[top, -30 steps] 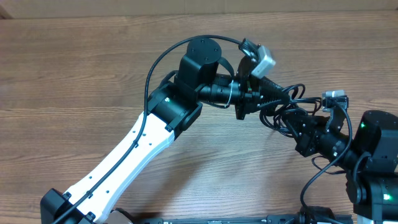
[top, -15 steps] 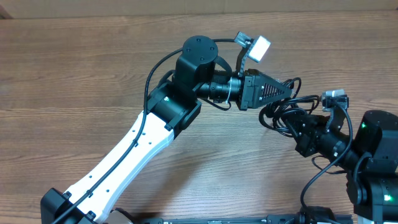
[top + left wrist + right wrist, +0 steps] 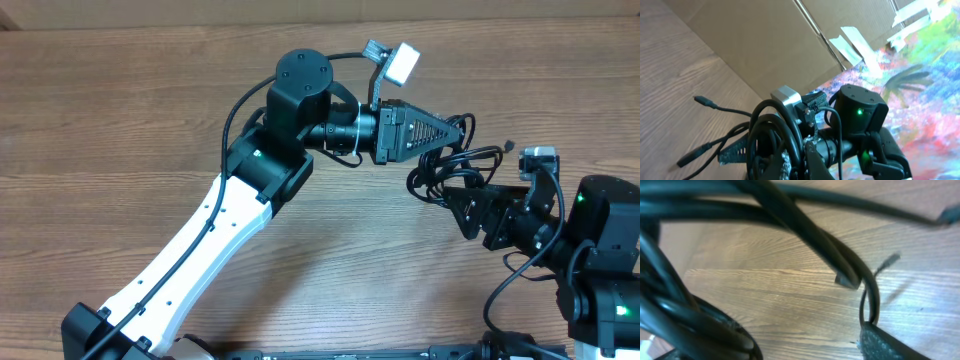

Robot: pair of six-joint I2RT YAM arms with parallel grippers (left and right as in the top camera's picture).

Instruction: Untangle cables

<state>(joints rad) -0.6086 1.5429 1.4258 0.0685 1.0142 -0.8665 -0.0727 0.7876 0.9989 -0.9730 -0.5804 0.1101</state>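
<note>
The left claw, a black two-finger wedge, is clenching shut on a strand of the thin black flexible cables. Its tip is pointing toward the right side of the table, and a loop of cord is curling around it. The right claw is standing released, its black fingers spread apart and pointing up-left at the bunch from just below it. In the right wrist view one dark textured finger is showing at the lower right, and several strands are crossing close before the lens without being pinched.

The cables are sitting as a small tangled bunch between the two claws, over the right part of the brown wood-grain table; whether the bunch is touching the wood cannot be told. A small plug end is sticking out to its right. In the left wrist view the loops are crowding the camera and two plug-tipped ends are trailing over the table. A plain brown cardboard wall is standing behind the table.
</note>
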